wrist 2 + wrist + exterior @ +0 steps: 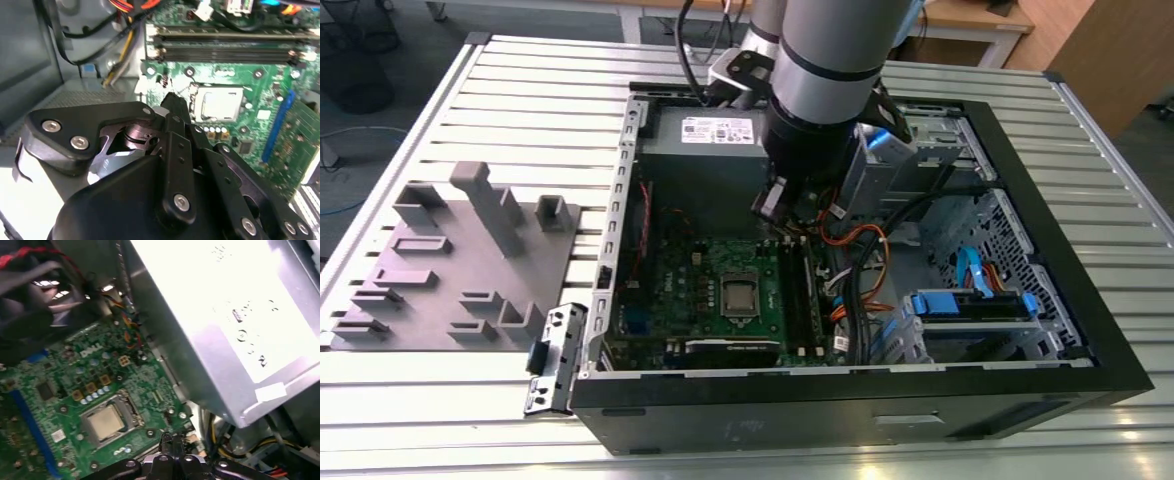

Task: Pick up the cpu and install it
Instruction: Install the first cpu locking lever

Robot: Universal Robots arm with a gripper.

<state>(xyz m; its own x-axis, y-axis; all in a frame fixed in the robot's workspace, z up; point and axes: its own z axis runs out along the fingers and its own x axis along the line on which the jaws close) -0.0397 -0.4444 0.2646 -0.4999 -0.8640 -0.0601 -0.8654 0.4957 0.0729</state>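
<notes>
Near the middle of the green motherboard (707, 290), inside the open computer case (1067, 375), the cpu (221, 105) is seen seated in its socket in both wrist views. Just above the board the gripper (174, 102) is held, its fingertips drawn together and nothing gripped. Judged from this, a low sideways drift could catch the orange cables (861, 240) or scrape the memory slots (225, 45) beside the socket.

Power supply label (720, 129): print too small.
</notes>
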